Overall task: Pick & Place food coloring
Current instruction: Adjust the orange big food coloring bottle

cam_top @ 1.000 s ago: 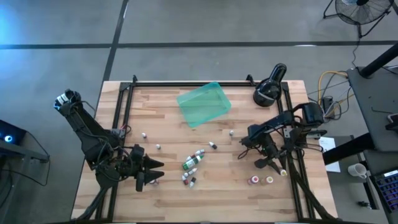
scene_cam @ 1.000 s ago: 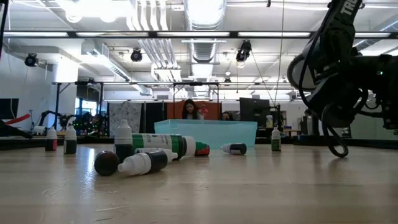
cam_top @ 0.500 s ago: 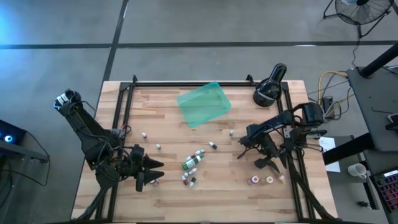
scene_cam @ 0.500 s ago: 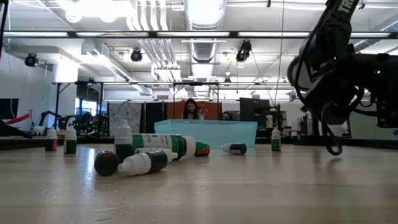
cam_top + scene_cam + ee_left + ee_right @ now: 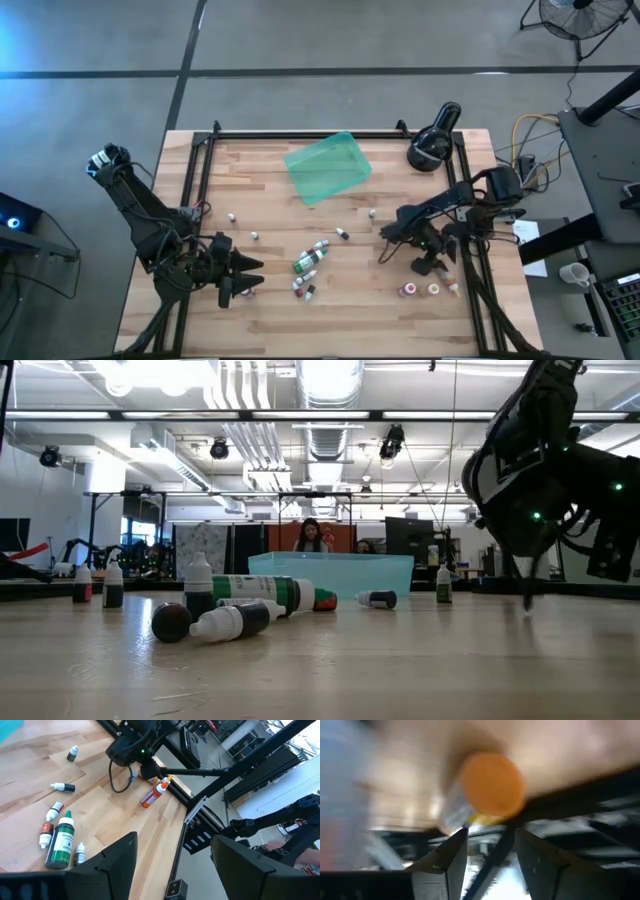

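Observation:
The food coloring bottles lie scattered on the wooden table. A cluster lies on its sides at the middle near side, with single bottles around it. Three more sit by the near right rail. My right gripper hovers just beyond those three, tipped downward and open. In its blurred wrist view the round end of an orange bottle shows ahead of the fingers, not between them. My left gripper waits open at the near left, pointing toward the cluster.
A translucent teal tray lies at the far middle, and a black round lamp-like device at the far right corner. Black frame rails border the table's sides. People show in the room beyond the tray.
My right gripper has turned and tipped further downward, staying nearly in place by the right rail. The bottles in the middle have not moved.

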### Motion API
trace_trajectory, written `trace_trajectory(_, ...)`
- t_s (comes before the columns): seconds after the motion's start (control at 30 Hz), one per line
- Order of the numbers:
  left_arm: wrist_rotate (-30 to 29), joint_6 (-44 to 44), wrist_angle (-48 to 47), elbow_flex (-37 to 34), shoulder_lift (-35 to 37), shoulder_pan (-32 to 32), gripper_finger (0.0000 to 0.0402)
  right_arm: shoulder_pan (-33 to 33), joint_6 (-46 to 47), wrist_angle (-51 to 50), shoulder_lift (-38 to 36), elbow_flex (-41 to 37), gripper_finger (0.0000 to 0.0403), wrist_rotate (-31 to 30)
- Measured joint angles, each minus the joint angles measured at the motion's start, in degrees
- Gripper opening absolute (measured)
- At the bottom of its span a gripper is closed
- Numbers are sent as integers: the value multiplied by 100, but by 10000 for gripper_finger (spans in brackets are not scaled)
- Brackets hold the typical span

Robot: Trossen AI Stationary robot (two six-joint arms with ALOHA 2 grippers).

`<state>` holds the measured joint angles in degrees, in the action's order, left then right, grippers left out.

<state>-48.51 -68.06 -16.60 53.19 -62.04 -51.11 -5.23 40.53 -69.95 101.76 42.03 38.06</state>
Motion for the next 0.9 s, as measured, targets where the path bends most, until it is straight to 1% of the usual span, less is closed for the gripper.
trace_trajectory(0.07,0,-68,4,0,0,2,225,-60,326,385,-57,21,152,34)
trace_trajectory(0.2,2,-104,7,0,0,2,225,-88,902,551,-227,6,141,-78)
trace_trajectory(0.47,1,-99,11,-2,0,2,225,-82,1333,751,-618,-98,139,-451)
trace_trajectory(0.7,0,-123,22,-2,0,2,225,-77,1358,1342,-639,-404,144,-437)
trace_trajectory(0.9,0,-134,29,-2,0,2,225,-80,1285,1559,-640,-470,159,-489)
